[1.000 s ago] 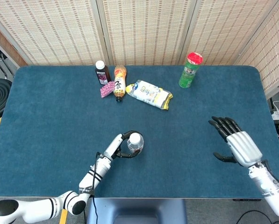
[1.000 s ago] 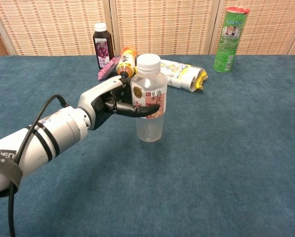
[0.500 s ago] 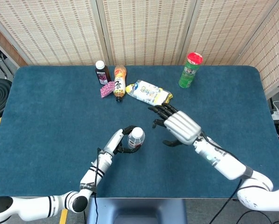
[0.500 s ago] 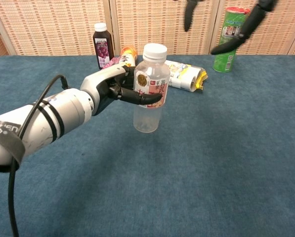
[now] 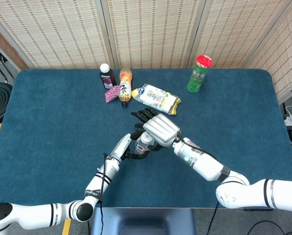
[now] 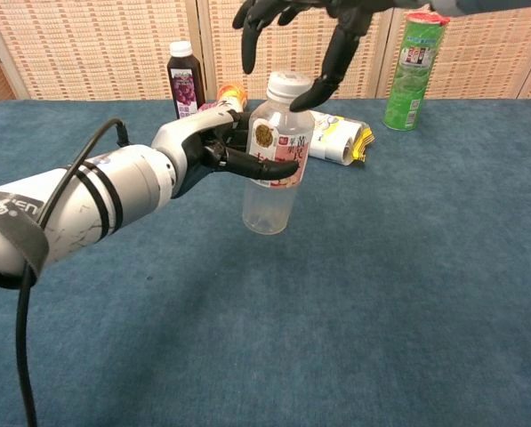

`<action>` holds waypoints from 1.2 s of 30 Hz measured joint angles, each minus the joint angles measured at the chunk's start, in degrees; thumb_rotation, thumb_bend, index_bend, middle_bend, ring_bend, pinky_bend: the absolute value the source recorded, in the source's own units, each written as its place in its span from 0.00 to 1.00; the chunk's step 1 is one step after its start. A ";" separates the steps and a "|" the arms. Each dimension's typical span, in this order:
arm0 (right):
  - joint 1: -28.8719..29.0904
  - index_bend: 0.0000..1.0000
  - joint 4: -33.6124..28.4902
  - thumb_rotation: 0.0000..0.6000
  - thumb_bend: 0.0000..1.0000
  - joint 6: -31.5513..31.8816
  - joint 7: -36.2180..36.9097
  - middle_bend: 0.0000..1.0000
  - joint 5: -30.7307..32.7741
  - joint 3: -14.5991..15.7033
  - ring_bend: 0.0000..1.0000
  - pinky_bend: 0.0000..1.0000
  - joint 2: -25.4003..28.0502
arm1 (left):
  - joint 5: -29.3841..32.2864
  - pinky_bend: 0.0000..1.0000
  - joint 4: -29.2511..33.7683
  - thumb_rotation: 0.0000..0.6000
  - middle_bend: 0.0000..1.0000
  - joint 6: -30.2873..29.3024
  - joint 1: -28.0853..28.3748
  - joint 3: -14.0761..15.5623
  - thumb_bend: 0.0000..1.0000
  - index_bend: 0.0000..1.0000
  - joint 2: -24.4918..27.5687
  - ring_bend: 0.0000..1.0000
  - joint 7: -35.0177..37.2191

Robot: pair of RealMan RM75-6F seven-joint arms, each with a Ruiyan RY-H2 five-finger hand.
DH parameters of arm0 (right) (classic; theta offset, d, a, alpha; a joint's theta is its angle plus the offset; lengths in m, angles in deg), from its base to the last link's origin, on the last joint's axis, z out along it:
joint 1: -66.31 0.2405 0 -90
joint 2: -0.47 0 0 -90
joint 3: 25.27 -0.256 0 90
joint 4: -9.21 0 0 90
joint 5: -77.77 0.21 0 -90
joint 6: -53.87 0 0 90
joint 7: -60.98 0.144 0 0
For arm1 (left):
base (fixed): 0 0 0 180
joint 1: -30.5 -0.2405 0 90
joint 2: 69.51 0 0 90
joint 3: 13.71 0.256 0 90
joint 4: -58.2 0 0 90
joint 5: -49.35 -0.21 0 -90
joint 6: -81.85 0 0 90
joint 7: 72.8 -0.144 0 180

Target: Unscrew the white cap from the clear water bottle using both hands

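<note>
The clear water bottle (image 6: 275, 173) with a red-and-white label hangs tilted above the blue table, held around its middle by my left hand (image 6: 213, 153). Its white cap (image 6: 290, 85) is on. From above, the head view shows the bottle (image 5: 144, 145) top in plain sight, with the left hand (image 5: 129, 147) beside it. My right hand (image 6: 311, 22) hovers beside the cap with fingers spread; one dark fingertip (image 6: 306, 102) lies close beside the cap, contact unclear. Seen from the head camera, the right hand (image 5: 158, 129) sits just beside the bottle top.
At the back of the table (image 5: 53, 112) stand a dark juice bottle (image 5: 106, 76), a lying orange bottle (image 5: 125, 85), a pink packet (image 5: 111, 93), a yellow-and-white snack bag (image 5: 157, 98) and a green canister (image 5: 199, 73).
My right hand has swung from the right side of the table to just beside the cap. The left hand has lifted the bottle slightly and tilted it.
</note>
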 measured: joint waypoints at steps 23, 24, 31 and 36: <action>4.51 0.45 -2.30 1.00 0.14 7.20 -5.57 0.03 6.68 4.00 0.00 0.00 0.46 | -0.73 0.30 0.46 1.00 0.50 0.63 -0.65 1.08 0.44 0.44 1.36 0.27 0.65; 4.57 0.45 -2.30 1.00 0.14 7.24 -5.41 0.03 6.71 3.99 0.00 0.00 0.45 | -0.77 0.30 0.51 1.00 0.50 0.61 -0.58 1.12 0.44 0.44 1.29 0.27 0.51; 5.25 0.43 -2.89 1.00 0.14 7.58 -5.71 0.03 7.66 4.37 0.00 0.00 0.89 | -0.38 0.30 0.84 1.00 0.50 0.52 -0.06 1.18 0.45 0.44 0.84 0.27 -0.41; 6.05 0.42 -3.00 1.00 0.14 7.19 -6.08 0.03 9.12 4.85 0.00 0.00 1.15 | -0.22 0.30 0.70 1.00 0.50 0.70 0.13 1.43 0.45 0.44 0.64 0.27 -0.76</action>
